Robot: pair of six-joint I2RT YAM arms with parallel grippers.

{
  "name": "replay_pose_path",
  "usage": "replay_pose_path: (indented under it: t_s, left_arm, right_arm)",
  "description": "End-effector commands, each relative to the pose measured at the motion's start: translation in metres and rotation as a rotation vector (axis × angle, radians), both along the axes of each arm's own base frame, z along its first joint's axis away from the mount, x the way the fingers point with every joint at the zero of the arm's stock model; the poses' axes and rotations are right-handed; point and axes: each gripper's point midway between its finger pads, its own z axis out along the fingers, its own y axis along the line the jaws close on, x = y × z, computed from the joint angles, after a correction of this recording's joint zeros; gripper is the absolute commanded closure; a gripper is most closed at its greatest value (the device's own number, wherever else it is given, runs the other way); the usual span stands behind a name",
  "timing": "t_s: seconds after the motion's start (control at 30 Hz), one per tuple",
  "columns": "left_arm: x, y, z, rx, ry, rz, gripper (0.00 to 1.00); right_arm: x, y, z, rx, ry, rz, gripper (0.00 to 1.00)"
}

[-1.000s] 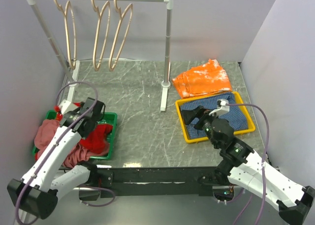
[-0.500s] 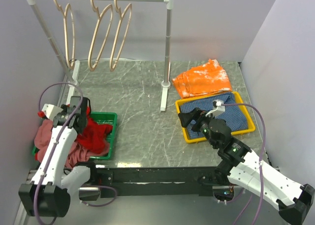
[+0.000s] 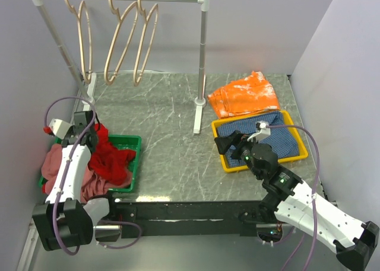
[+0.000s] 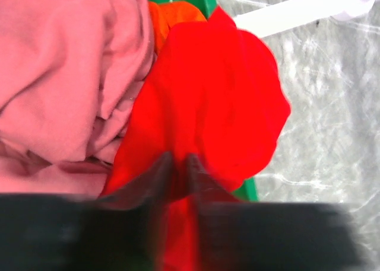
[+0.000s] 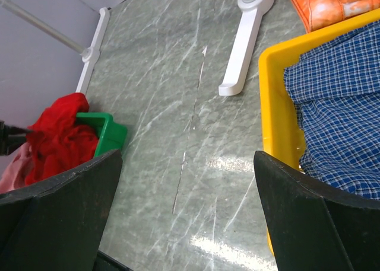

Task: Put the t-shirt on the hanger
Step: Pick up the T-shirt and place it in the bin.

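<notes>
Premises: a robotics test cell in a laboratory, not a home or shop.

Grounds: plain pale partition walls (image 3: 255,28) box in one grey marbled table (image 3: 172,134) on its left, far and right sides. Two white-and-black robot arms, the left arm (image 3: 66,173) and the right arm (image 3: 300,200), are bolted to a black base rail (image 3: 190,210) at the near edge, with purple cables (image 3: 319,164) looping off them. A small white garment rail (image 3: 202,63) carrying three wooden hangers (image 3: 141,3) stands on the far left of the tabletop. Clothes are sorted into a green bin (image 3: 127,139) and a yellow tray (image 3: 297,132).
</notes>
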Motion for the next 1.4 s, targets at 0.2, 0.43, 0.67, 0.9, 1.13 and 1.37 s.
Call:
replay_pose_path:
  t_s: [0.2, 0.43, 0.67, 0.9, 1.13, 1.37]
  left_arm:
    - [0.013, -0.008, 0.09, 0.034, -0.207, -0.138, 0.99]
    - [-0.008, -0.016, 0.23, 0.184, -0.472, -0.247, 0.99]
    - [-0.054, -0.041, 0.385, 0.326, -0.814, -0.363, 0.99]
    - [-0.085, -0.087, 0.484, 0.397, -1.056, -0.593, 0.99]
    - [-0.024, -0.121, 0.479, 0.323, -1.044, -0.85, 0.99]
    - [0.041, -0.142, 0.414, 0.137, -0.949, -1.018, 0.99]
  right_arm:
    - [0.004, 0.003, 0.021, 0.031, -0.047, -0.001, 0.0]
    - [0.009, 0.008, 0.043, 0.038, -0.084, 0.006, 0.0]
    - [0.009, 0.021, 0.082, 0.069, -0.158, 0.07, 0.0]
    - [0.004, 0.039, 0.118, 0.102, -0.237, 0.172, 0.0]
    - [-0.016, 0.096, 0.15, 0.223, -0.319, 0.449, 0.0]
    - [-0.015, 0.128, 0.127, 0.164, -0.283, 0.517, 0.0]
